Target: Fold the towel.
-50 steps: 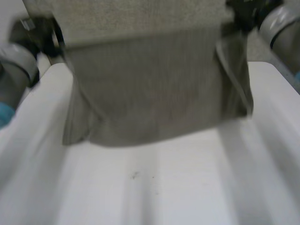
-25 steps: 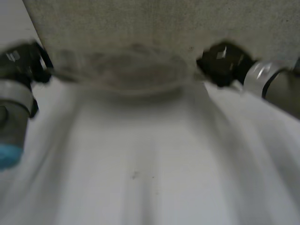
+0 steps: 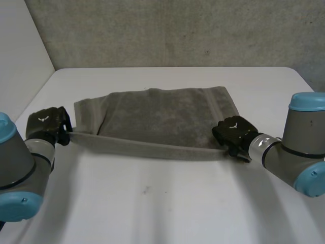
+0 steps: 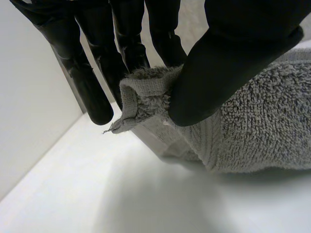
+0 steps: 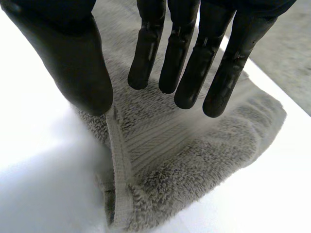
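Unfolded towel (image 3: 162, 118) lies partly on bench (image 3: 167, 203). The left robot hand (image 4: 228, 58) pinches its corner; the right robot hand (image 5: 197, 58) is spread open above. Advice: let go low and keep the edges aligned.

Grey looped terry towel (image 3: 162, 119), smooth matt white table (image 3: 167, 203)

White table (image 3: 167, 208) with a small dark speck (image 3: 146, 189), perhaps a stain, before a grey speckled wall (image 3: 177, 30).
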{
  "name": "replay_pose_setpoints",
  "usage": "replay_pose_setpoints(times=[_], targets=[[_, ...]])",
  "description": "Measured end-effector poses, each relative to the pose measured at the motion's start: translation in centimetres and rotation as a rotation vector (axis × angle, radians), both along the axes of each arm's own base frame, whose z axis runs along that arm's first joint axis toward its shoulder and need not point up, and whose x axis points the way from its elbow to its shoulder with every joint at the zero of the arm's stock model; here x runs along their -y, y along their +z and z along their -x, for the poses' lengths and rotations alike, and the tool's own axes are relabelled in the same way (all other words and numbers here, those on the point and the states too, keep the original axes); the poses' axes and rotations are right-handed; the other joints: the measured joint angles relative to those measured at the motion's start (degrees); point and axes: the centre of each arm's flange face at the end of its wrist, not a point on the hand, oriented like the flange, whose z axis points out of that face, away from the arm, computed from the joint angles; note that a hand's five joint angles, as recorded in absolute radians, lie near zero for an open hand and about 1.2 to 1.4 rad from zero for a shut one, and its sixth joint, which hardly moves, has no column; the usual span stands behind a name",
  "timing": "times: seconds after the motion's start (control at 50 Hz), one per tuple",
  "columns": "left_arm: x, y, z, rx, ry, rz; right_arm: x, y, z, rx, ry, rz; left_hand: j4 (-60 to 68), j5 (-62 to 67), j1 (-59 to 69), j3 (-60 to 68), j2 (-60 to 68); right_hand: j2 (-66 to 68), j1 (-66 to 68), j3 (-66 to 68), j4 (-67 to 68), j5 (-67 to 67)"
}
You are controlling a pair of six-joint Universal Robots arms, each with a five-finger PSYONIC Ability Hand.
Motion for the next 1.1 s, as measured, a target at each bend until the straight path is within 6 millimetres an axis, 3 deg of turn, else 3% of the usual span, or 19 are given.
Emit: replay_pose_setpoints(times=[0.2,0.48,0.56,0.7,0.82,0.96,1.1], targets=[[0.4,1.0,-1.2,-0.011,0.037,0.028,0.0,0.6,1.6,0.202,-0.217,-0.073,0.0,0.0,0.0,0.0,0.0,-9.7,-9.8,-10.2,-10.9,-11.4],[0.8,0.9,-1.9,-0.010,0.060,0.025,-0.9,-0.5,4.1,0.243,-0.362,-0.153,0.0,0.0,0.0,0.0,0.0,-13.8,-14.2,-14.9,-14.6,-15.5],[0.9,1.0,-2.1,-0.010,0.067,0.027,-1.0,-0.7,4.2,0.262,-0.369,-0.152,0.0,0.0,0.0,0.0,0.0,-12.9,-12.5,-13.3,-13.3,-12.8],[1.0,1.1,-2.2,-0.010,0.069,0.030,-0.3,-0.8,4.1,0.301,-0.371,-0.107,0.0,0.0,0.0,0.0,0.0,1.9,2.5,1.9,1.7,2.2],[0.9,1.0,-2.1,-0.010,0.068,0.028,0.0,-0.8,4.0,0.333,-0.378,-0.103,0.0,0.0,0.0,0.0,0.0,2.3,2.9,2.4,2.2,2.6],[0.8,1.0,-2.1,-0.009,0.065,0.025,-0.3,-0.8,3.7,0.375,-0.393,-0.140,0.0,0.0,0.0,0.0,0.0,-16.2,-15.4,-16.3,-16.1,-16.9],[0.7,0.9,-2.1,-0.009,0.065,0.024,-0.7,-1.0,3.5,0.400,-0.404,-0.173,0.0,0.0,0.0,0.0,0.0,-17.7,-17.5,-17.9,-17.8,-19.1]])
